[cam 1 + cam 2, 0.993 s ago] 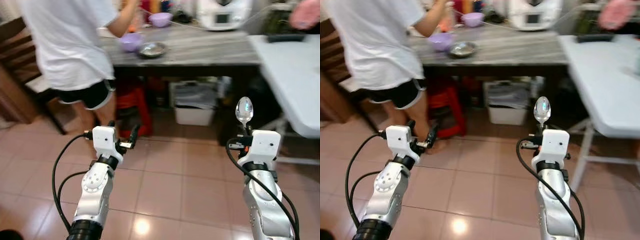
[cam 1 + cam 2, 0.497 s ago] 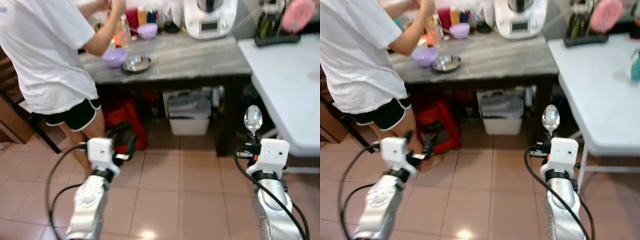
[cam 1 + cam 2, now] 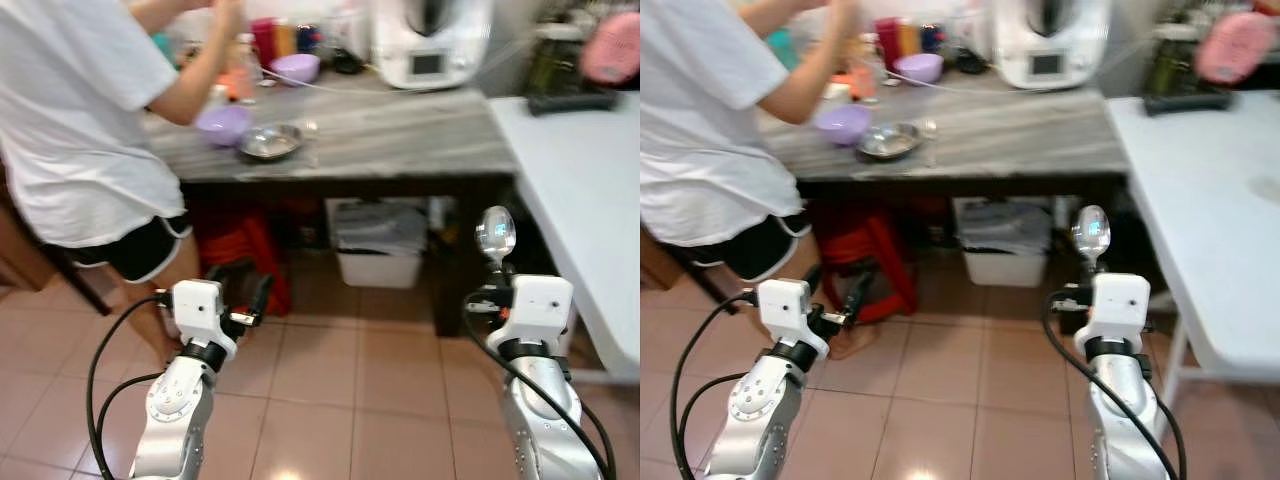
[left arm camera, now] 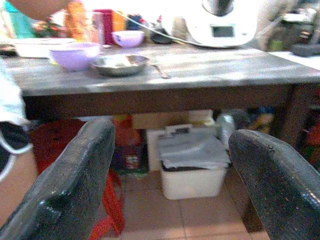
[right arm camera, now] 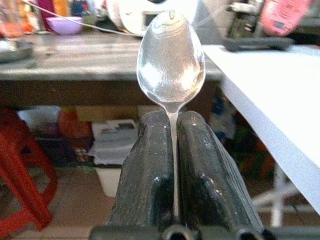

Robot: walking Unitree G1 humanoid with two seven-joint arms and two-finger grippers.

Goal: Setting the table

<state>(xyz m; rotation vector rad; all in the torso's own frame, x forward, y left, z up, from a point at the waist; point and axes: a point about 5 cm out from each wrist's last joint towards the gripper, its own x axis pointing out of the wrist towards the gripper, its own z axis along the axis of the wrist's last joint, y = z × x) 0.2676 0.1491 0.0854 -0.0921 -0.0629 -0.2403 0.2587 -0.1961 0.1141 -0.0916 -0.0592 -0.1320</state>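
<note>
Swung back a little toward the person (image 3: 90, 130), with right gripper (image 5: 172, 150) pinching 1 upright spoon (image 3: 495, 233) beside the white table (image 3: 585, 190), left gripper (image 4: 170, 170) open and empty; could bump somebody or drop it.

Cutting off the person (image 3: 80, 130) at the upper left edge, head out of frame. Hiding the spoon (image 5: 171, 65) handle between closed black fingers (image 5: 145, 175). Blurring the bottles (image 3: 270, 40) at the top centre. Cropping the white table (image 3: 590, 190) at the right edge.
</note>
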